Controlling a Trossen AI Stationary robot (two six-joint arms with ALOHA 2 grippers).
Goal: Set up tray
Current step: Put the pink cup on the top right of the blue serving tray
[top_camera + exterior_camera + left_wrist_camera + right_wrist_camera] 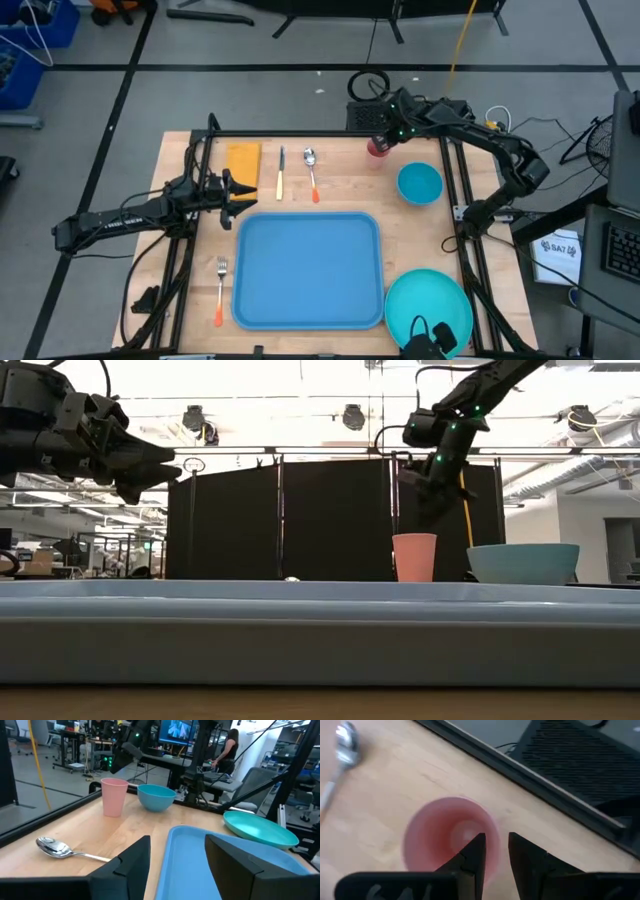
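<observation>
The blue tray [308,270] lies flat in the middle of the table. A pink cup [377,149] stands upright on its base near the far edge, also seen in the low view [414,557]. My right gripper [496,837] hovers right over the cup's rim [492,832], open by a narrow gap, with one finger above the inside and one outside the wall. My left gripper [240,190] is open in the air at the tray's far left corner, clear of everything, and looks across the tray [190,832] toward the cup [114,796].
A yellow cloth [243,160], a yellow-handled knife [281,172] and an orange-handled spoon [312,172] lie beyond the tray. A fork [220,290] lies left of it. A blue bowl [419,183] and a turquoise plate [428,305] sit to the right. A person stands beyond the table.
</observation>
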